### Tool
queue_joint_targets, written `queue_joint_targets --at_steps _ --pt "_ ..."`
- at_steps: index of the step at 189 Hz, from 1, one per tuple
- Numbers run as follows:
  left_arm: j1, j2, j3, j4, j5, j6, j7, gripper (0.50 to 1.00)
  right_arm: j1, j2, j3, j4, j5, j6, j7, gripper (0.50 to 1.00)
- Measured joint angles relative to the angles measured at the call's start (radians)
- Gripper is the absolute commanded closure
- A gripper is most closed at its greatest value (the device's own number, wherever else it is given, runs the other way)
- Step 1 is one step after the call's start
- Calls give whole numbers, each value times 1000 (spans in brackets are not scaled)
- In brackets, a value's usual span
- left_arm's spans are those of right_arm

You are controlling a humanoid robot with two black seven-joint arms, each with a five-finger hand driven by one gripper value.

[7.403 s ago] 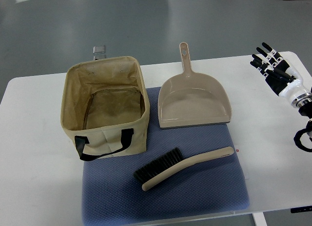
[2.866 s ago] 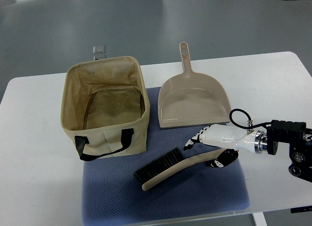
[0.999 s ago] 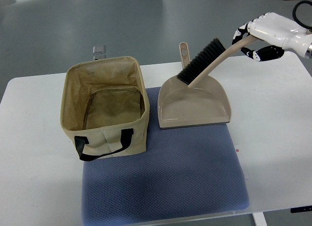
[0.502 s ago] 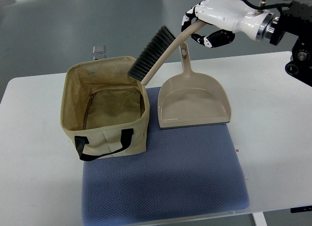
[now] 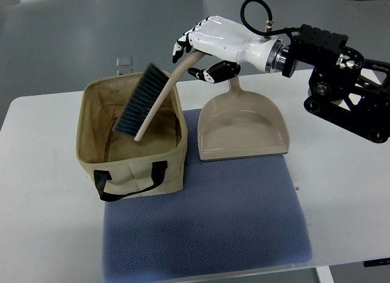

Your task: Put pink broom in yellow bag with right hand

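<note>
Nearest you, the tan fabric bag with black handles (image 5: pixel 131 136) sits open on the blue quilted mat (image 5: pixel 207 228). The beige-handled, dark-bristled broom (image 5: pixel 149 94) hangs tilted over its mouth, handle clasped by your white right hand (image 5: pixel 210 48). Lower the bristles inside the rim before releasing.

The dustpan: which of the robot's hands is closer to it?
Right. The right hand hangs just above the dustpan handle, gripping the broom over the bag. The left hand isn't in view.

white table (image 5: pixel 341 173), blue mat (image 5: pixel 207 228) lying on it
</note>
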Motion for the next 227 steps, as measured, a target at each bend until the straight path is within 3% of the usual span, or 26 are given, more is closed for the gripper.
queue_joint_targets --at_steps 75,157,189,227 --pt "0 0 0 0 0 0 0 500 -65 -59 95 -3 132 1 6 587" --pt "0 0 0 0 0 0 0 500 -244 -254 170 -27 1104 3 5 587" --pt "0 0 0 0 0 0 0 500 -355 -241 276 -86 1333 1 9 574" --pt "0 0 0 0 0 0 0 500 -488 -155 445 -148 1412 41 9 572"
